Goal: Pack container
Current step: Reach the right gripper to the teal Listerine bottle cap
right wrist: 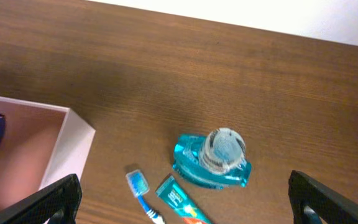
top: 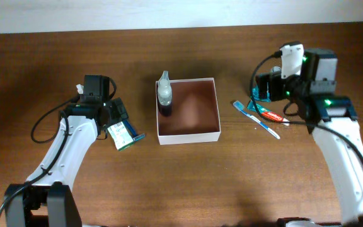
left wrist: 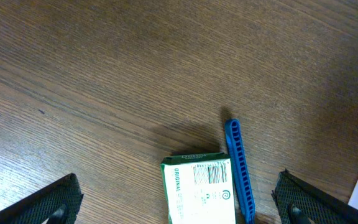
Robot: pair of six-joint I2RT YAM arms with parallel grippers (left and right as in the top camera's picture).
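My left gripper (left wrist: 176,200) hangs at the container's 9 o'clock with its jaws spread wide, holding nothing. In the left wrist view a green-and-white carton (left wrist: 197,190) lies on the table (left wrist: 104,81) between the two fingers, touching neither. A blue razor (left wrist: 239,167) lies just beside it at the carton's 3 o'clock. It sits between the carton and the container, so it crowds that side of the carton.

The container (top: 189,136) sits mid-table, open side up. A small bottle (top: 164,94) with a pale top and a dark base is against its left wall, toward the 10 o'clock corner. It is standing upright.

At the container's 3 o'clock, a blue toothbrush (right wrist: 140,188) and a toothpaste tube (right wrist: 182,203) lie close together on the wood. A teal mouthwash bottle (right wrist: 215,158) stands upright just beyond them at 12 o'clock. My right gripper (right wrist: 185,200) hovers above this cluster with its jaws wide apart and empty.
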